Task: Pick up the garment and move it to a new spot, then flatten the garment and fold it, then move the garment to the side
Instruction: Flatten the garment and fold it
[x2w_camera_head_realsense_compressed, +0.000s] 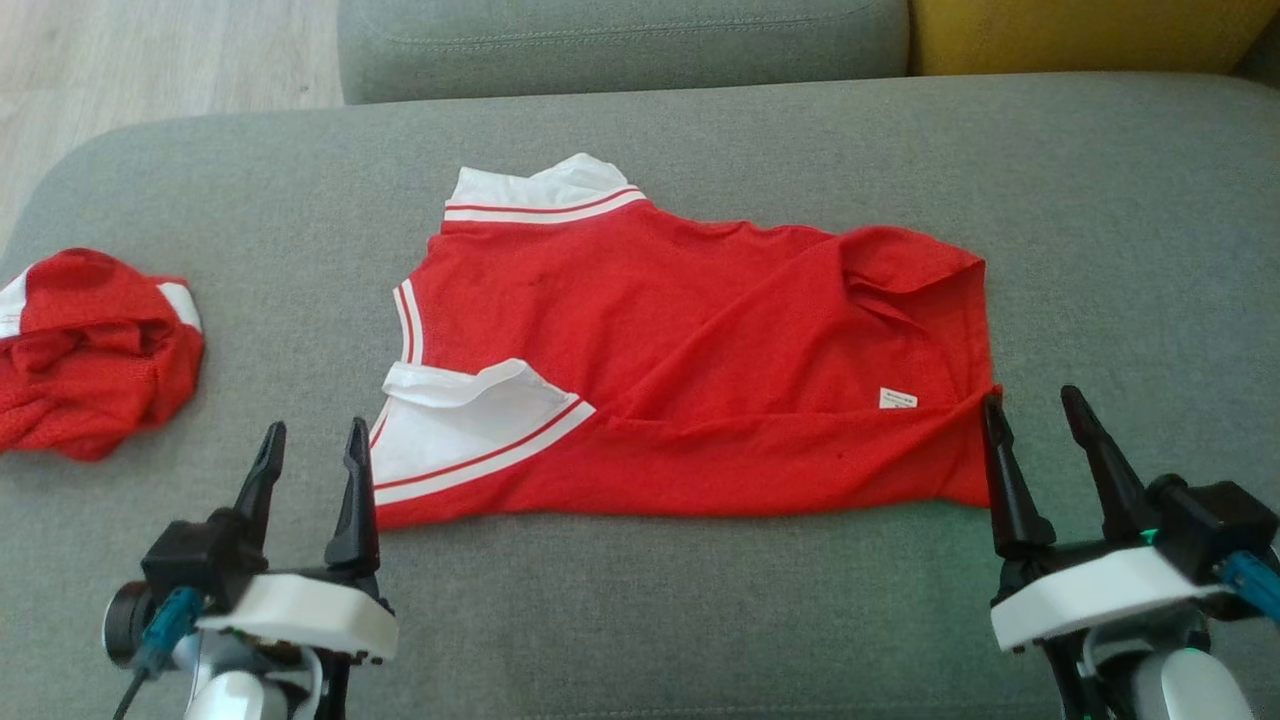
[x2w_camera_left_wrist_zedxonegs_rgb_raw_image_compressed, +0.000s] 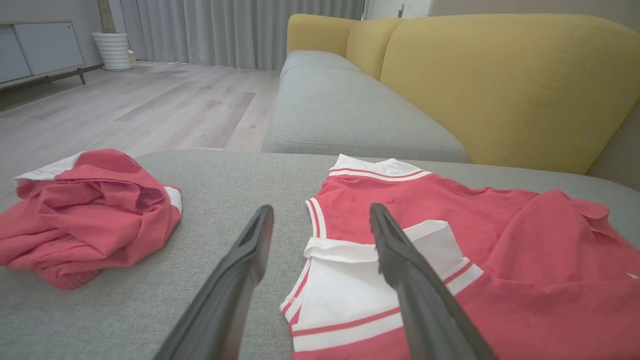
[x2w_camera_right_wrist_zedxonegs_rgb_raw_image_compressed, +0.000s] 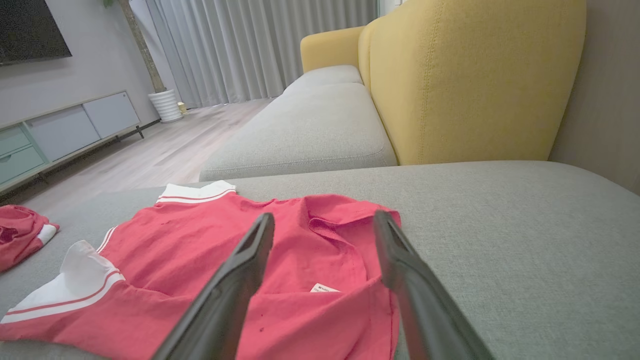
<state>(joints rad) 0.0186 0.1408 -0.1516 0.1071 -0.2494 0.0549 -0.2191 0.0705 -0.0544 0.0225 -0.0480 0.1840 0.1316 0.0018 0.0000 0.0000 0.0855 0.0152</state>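
A red garment (x2w_camera_head_realsense_compressed: 680, 360) with white, red-striped sleeves lies spread and partly folded on the grey sofa cushion (x2w_camera_head_realsense_compressed: 700, 140); it also shows as the garment (x2w_camera_left_wrist_zedxonegs_rgb_raw_image_compressed: 450, 250) and the garment (x2w_camera_right_wrist_zedxonegs_rgb_raw_image_compressed: 240, 250) in the wrist views. My left gripper (x2w_camera_head_realsense_compressed: 315, 440) stands open just off its near left corner, by the white sleeve (x2w_camera_head_realsense_compressed: 470, 430). My right gripper (x2w_camera_head_realsense_compressed: 1035, 410) is open at the near right corner, its left fingertip over the hem. In both wrist views the gripper (x2w_camera_left_wrist_zedxonegs_rgb_raw_image_compressed: 320, 212) and the gripper (x2w_camera_right_wrist_zedxonegs_rgb_raw_image_compressed: 325, 217) hold nothing between their fingers.
A second red and white garment (x2w_camera_head_realsense_compressed: 90, 350) lies crumpled at the cushion's left end. Beyond are another grey seat cushion (x2w_camera_head_realsense_compressed: 620, 40) and a yellow backrest (x2w_camera_head_realsense_compressed: 1080, 30). Wood floor (x2w_camera_head_realsense_compressed: 150, 60) lies off the far left edge.
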